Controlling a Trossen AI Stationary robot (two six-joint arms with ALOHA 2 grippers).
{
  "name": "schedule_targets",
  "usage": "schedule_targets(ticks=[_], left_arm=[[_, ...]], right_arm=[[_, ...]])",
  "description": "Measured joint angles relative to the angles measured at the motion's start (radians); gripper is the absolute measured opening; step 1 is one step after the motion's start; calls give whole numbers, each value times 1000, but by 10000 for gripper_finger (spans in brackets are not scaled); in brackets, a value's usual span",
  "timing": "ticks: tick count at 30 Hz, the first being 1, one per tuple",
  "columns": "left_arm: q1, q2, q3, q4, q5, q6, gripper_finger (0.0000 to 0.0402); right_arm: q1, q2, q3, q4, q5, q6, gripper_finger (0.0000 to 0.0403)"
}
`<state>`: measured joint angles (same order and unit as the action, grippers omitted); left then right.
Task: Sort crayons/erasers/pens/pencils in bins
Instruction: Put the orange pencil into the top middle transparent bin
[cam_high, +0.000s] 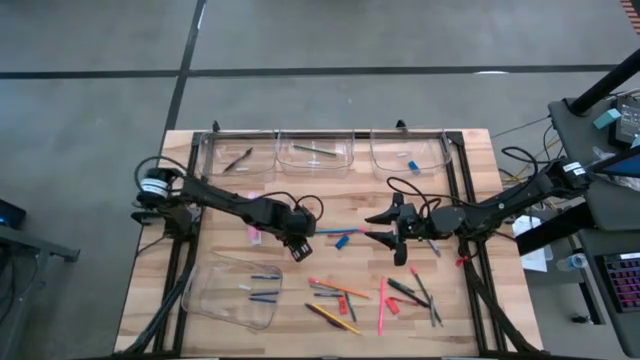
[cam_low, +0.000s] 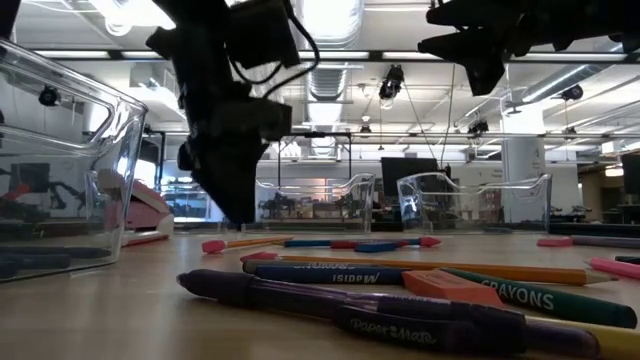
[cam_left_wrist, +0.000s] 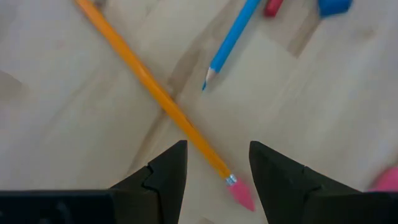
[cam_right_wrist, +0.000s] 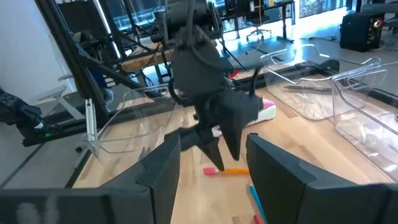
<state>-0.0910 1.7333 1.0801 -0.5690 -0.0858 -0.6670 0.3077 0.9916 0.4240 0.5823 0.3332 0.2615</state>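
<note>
An orange pencil (cam_left_wrist: 143, 71) lies flat on the wooden table. Its pink eraser end (cam_left_wrist: 241, 194) sits between the two fingers of my left gripper (cam_left_wrist: 217, 149), which is open and points steeply down just over it (cam_high: 298, 248); I see no touch. A blue pencil (cam_left_wrist: 230, 43) and a blue eraser (cam_high: 343, 241) lie just beyond. My right gripper (cam_high: 378, 227) hovers open and level over the table's middle, facing the left gripper (cam_right_wrist: 213, 142). Three clear bins (cam_high: 315, 155) line the far edge; another bin (cam_high: 235, 292) lies near left.
Pens, pencils and crayons (cam_high: 350, 300) lie scattered near the front centre, with a purple pen (cam_low: 330, 305) closest to the low camera. A pink and white object (cam_right_wrist: 267, 109) lies left of the left gripper. Black rails (cam_high: 465, 200) run along both table sides.
</note>
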Motion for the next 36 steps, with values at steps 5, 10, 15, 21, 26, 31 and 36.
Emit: schedule_targets(ticks=[5, 10, 15, 21, 26, 31, 36], left_arm=[[0, 47, 0, 0, 23, -1, 159], [0, 77, 4, 0, 22, -4, 159], [0, 88, 6, -3, 21, 0, 159], [-1, 87, 5, -8, 7, -8, 151], [-1, 90, 4, -15, 0, -8, 113], [0, 89, 3, -18, -3, -7, 63], [1, 75, 1, -19, -3, -5, 11]], right_arm=[[0, 0, 0, 1, 7, 0, 173], [0, 0, 0, 0, 8, -1, 173], [0, 0, 0, 0, 8, -2, 173], [0, 0, -1, 0, 8, -3, 173], [0, 0, -1, 0, 8, -3, 173], [0, 0, -1, 0, 8, -3, 173], [0, 0, -1, 0, 8, -3, 173]])
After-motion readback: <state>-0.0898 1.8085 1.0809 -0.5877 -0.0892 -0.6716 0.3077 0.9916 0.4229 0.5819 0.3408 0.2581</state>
